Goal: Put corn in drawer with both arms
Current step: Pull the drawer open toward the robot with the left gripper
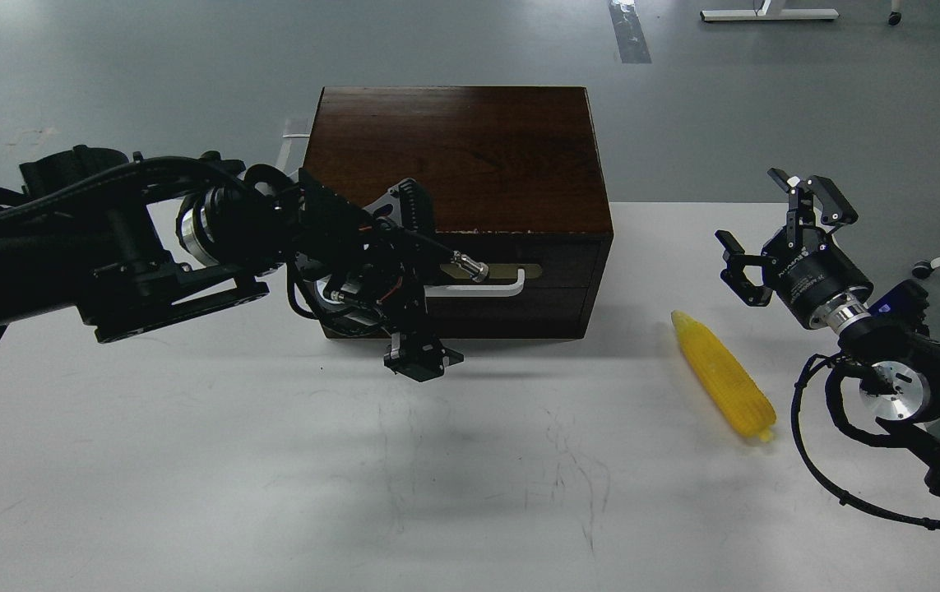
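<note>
- The corn (723,376) lay on the white bench (272,493), right of centre, free of both tools and near the box's front right corner but apart from it.
- Its long axis ran diagonally: the paler tapered tip pointed far and left toward the box, the blunt end near and right.
- The right tool (774,234) hovered above the bench just right of and beyond the corn, fingers spread wide, gripping nothing.
- The left tool (416,271) sat against the front of the drawer (552,271), overlapping the left part of the white handle (490,286); its fingers were open, not clenched on the bar.
- The drawer looked closed, so opening it seemed the step in hand: best to pull straight toward the near edge, level, without dragging the dark wooden box (453,156).
- The right tool would do well to close across the cob's middle.
</note>
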Robot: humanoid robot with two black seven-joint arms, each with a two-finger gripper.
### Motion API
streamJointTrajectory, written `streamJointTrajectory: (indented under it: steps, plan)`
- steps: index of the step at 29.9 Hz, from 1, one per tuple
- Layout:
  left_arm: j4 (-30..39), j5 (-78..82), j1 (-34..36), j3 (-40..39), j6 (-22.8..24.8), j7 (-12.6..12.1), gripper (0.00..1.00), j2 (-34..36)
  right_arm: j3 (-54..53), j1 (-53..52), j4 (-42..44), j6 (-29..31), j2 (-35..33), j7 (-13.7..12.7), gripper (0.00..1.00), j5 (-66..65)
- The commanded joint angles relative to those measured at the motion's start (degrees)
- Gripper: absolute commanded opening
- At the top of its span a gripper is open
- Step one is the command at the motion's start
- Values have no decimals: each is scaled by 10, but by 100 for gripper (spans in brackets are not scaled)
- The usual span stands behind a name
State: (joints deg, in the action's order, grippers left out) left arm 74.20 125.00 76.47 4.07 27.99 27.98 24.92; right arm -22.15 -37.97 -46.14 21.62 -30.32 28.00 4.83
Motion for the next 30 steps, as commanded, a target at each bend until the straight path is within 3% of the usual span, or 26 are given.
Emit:
streamJointTrajectory:
  steps: [1, 20, 30]
  plan:
    - [4, 0, 3, 22, 0, 0, 98, 0, 0, 0, 1, 0, -1, 0, 100, 0]
    - [145, 0, 27, 21, 0, 0, 98, 0, -3, 3, 1, 0, -1, 0, 100, 0]
    - [175, 0, 26, 21, 0, 0, 98, 27, -5, 5, 1, 0, -5, 0, 100, 0]
